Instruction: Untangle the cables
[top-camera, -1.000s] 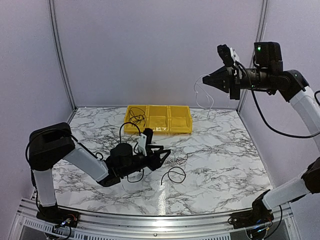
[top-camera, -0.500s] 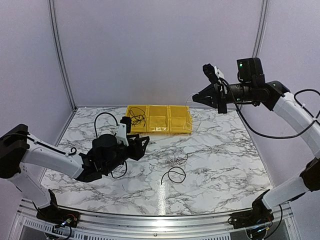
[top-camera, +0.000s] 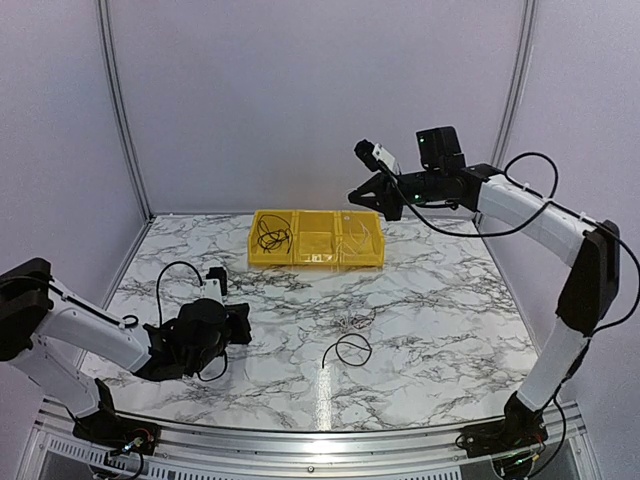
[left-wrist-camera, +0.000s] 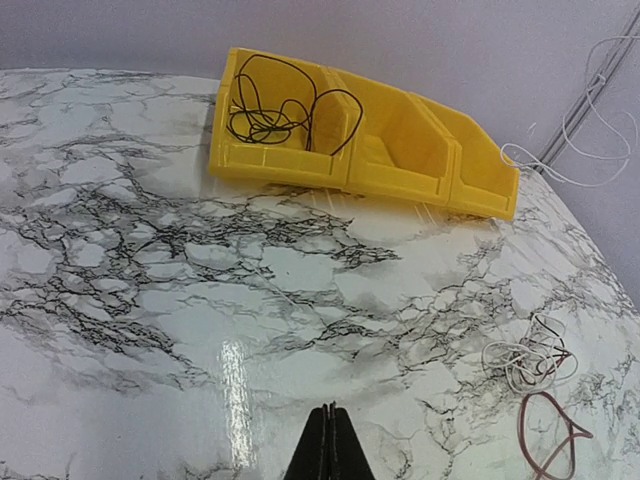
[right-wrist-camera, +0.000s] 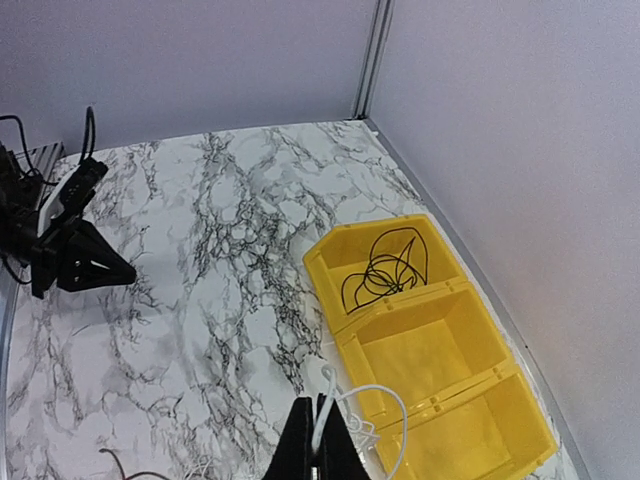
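Note:
My right gripper (top-camera: 354, 194) hangs above the right end of the yellow bin (top-camera: 362, 262), shut on a thin white cable (right-wrist-camera: 372, 398) that loops down from its jaws over the bin (right-wrist-camera: 500, 440). A black cable (top-camera: 272, 236) lies coiled in the bin's left compartment (left-wrist-camera: 280, 110). On the table a small pale tangle (left-wrist-camera: 526, 360) lies beside a dark reddish loop (left-wrist-camera: 550, 442); the top view shows this tangle (top-camera: 356, 321) and loop (top-camera: 350, 349) mid-table. My left gripper (top-camera: 243, 326) is low over the table's left side, shut and empty (left-wrist-camera: 329, 412).
The bin has three compartments and sits at the back of the marble table (top-camera: 440, 300). Its middle compartment (right-wrist-camera: 425, 355) holds nothing. Purple walls enclose the back and sides. The left arm's own thick black cable (top-camera: 170, 275) arches over its wrist.
My left gripper has shut and pulled back to the near left, away from the loose cables. My right arm has swung left and lowered, carrying the white cable over the bin.

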